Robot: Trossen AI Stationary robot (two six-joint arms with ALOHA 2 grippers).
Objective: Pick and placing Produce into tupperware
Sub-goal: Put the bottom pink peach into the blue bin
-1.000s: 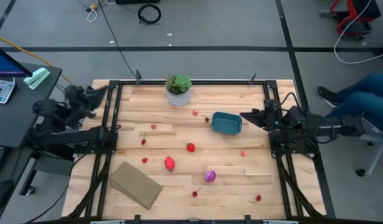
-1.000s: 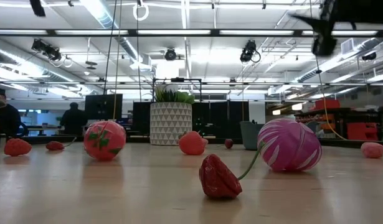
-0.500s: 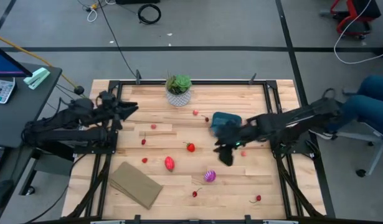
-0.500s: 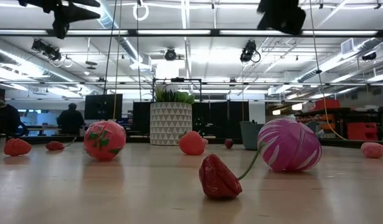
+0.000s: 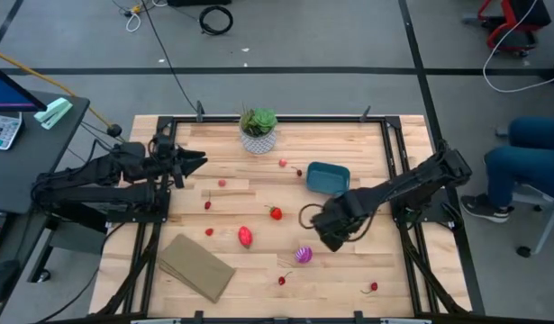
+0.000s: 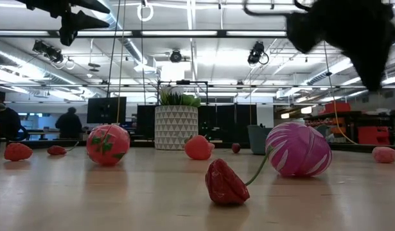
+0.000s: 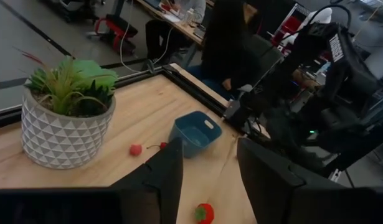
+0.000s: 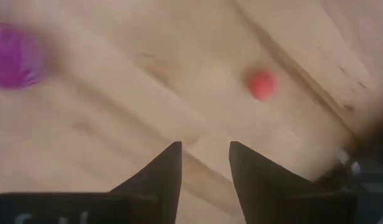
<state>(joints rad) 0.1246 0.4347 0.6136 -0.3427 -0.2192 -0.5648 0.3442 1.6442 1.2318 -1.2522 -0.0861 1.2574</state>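
My right gripper, fingers parted and empty, hangs just beside the purple-and-white striped toy fruit; I should centre over it before descending.

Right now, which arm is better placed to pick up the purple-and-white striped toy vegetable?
Right. Its tool hangs open over the table's middle, close beside the purple-and-white striped toy vegetable. The left tool is open too, but far off near the table's left edge.
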